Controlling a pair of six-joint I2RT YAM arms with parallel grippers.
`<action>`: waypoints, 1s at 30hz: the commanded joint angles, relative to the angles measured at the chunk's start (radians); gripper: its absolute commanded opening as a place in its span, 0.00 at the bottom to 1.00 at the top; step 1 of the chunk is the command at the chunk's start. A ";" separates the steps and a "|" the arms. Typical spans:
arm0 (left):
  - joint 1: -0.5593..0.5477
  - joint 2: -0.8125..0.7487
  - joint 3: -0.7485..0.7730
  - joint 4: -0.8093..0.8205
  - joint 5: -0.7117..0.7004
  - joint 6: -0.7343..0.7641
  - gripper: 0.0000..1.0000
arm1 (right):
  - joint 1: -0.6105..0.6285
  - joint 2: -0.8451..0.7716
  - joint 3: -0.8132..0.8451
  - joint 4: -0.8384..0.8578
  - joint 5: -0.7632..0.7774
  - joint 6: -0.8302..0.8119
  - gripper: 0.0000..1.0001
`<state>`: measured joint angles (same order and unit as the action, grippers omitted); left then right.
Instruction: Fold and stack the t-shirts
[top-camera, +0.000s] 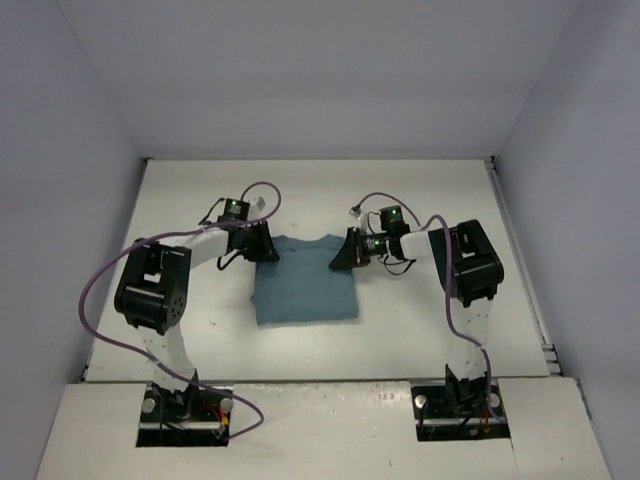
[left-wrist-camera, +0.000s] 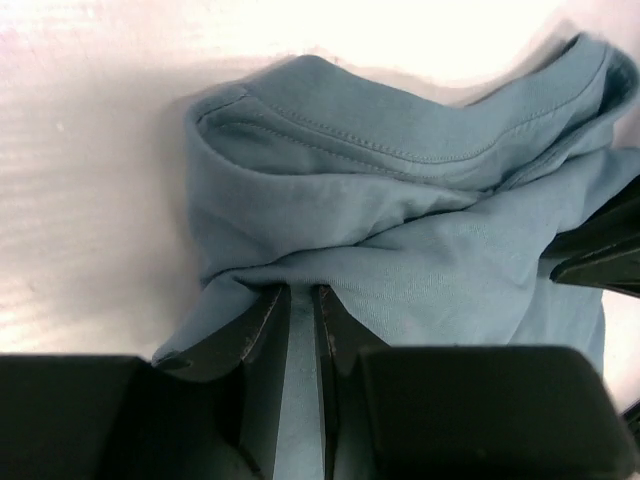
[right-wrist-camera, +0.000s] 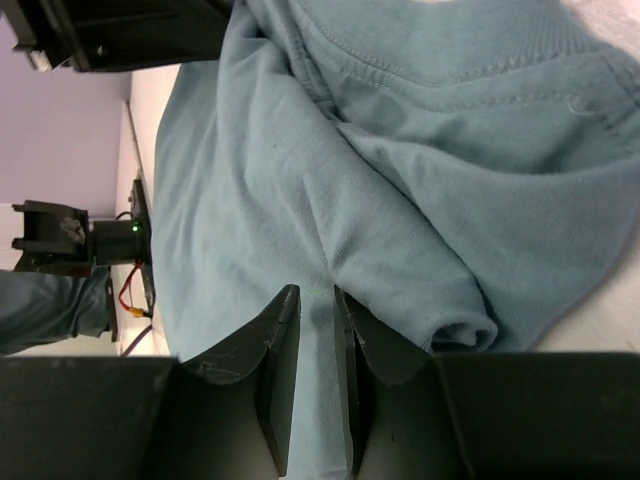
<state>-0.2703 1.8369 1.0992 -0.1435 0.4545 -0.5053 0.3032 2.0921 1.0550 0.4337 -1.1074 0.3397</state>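
Item: one teal t-shirt (top-camera: 303, 285), flat on the worktop (top-camera: 320, 195), my left fingers (left-wrist-camera: 262, 335) and right fingers (right-wrist-camera: 280, 350) each pinching a collar-end corner between them; sleeves seemingly tucked, crosswise fold made, stacking outstanding.

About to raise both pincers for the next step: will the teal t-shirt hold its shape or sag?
Probably floppy: the teal t-shirt bunches into soft wrinkles where the left pincer and right pincer pinch it, so it should sag between them. Likely light, since thin cloth lies flat on the table. Its matte knit seems unlikely to slip.
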 joint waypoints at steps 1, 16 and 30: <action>0.050 -0.011 0.049 0.102 0.004 0.007 0.14 | -0.058 0.028 -0.015 0.072 0.034 -0.014 0.19; 0.063 -0.332 0.090 0.016 -0.002 0.028 0.26 | -0.060 -0.272 0.069 0.040 0.110 0.097 0.26; -0.090 0.014 0.157 0.191 0.044 -0.047 0.26 | -0.047 -0.039 0.131 0.151 0.103 0.156 0.25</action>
<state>-0.3546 1.8379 1.1969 -0.0421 0.4681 -0.5359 0.2622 2.0138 1.1830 0.4791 -0.9768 0.4700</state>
